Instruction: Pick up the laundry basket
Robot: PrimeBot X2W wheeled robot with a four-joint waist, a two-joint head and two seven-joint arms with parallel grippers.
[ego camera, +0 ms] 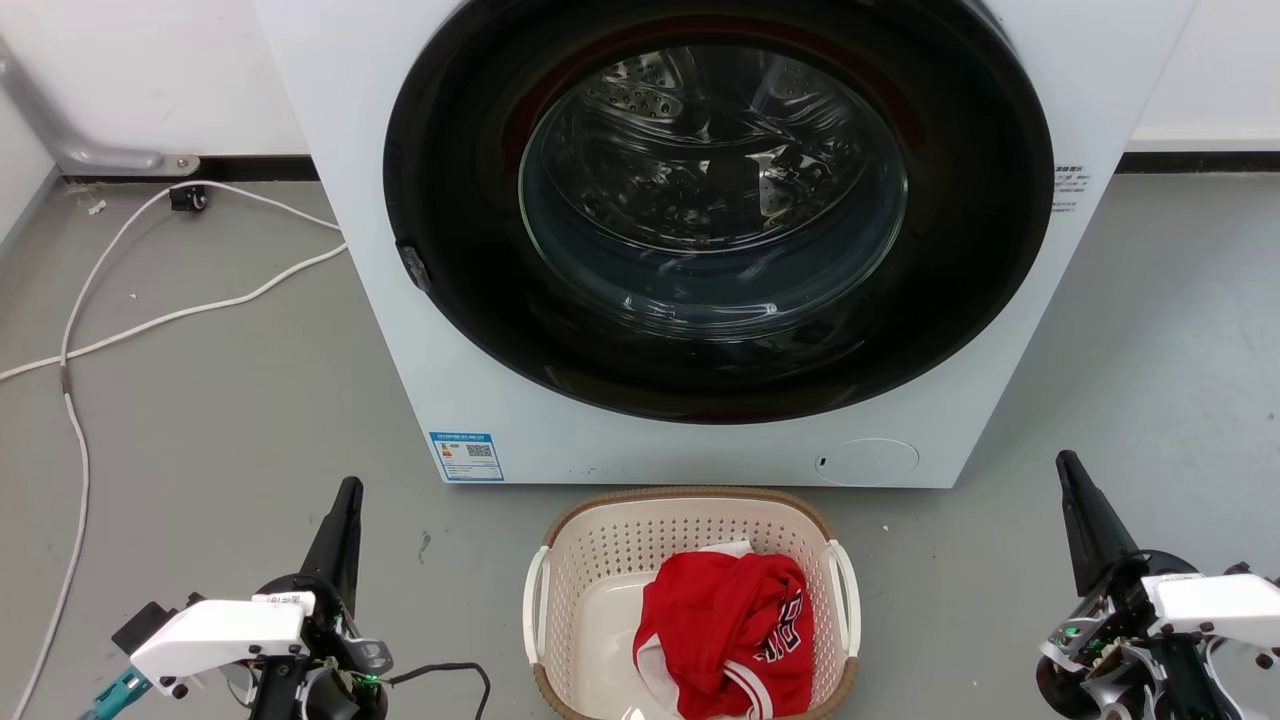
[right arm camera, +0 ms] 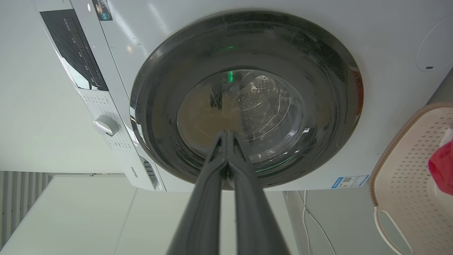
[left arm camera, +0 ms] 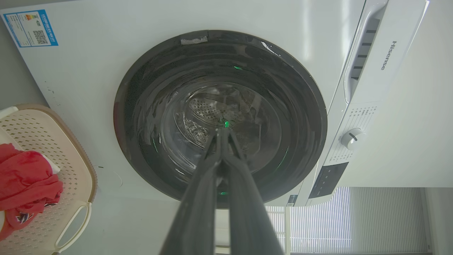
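The laundry basket (ego camera: 600,545), cream with perforated sides, a brown rim and white side loop handles, stands on the floor at bottom centre of the head view, just in front of the washer. Red clothing (ego camera: 730,625) lies inside it. The basket also appears in the left wrist view (left arm camera: 46,141) and the right wrist view (right arm camera: 403,184). My left gripper (ego camera: 347,487) is to the basket's left, apart from it, shut and empty, its tips meeting (left arm camera: 222,130). My right gripper (ego camera: 1066,460) is to the basket's right, also shut and empty, tips together (right arm camera: 226,134).
A white front-loading washer (ego camera: 480,400) with a closed dark round door (ego camera: 715,200) stands right behind the basket. White cables (ego camera: 75,440) trail over the grey floor at the left. Bare floor lies on both sides of the basket.
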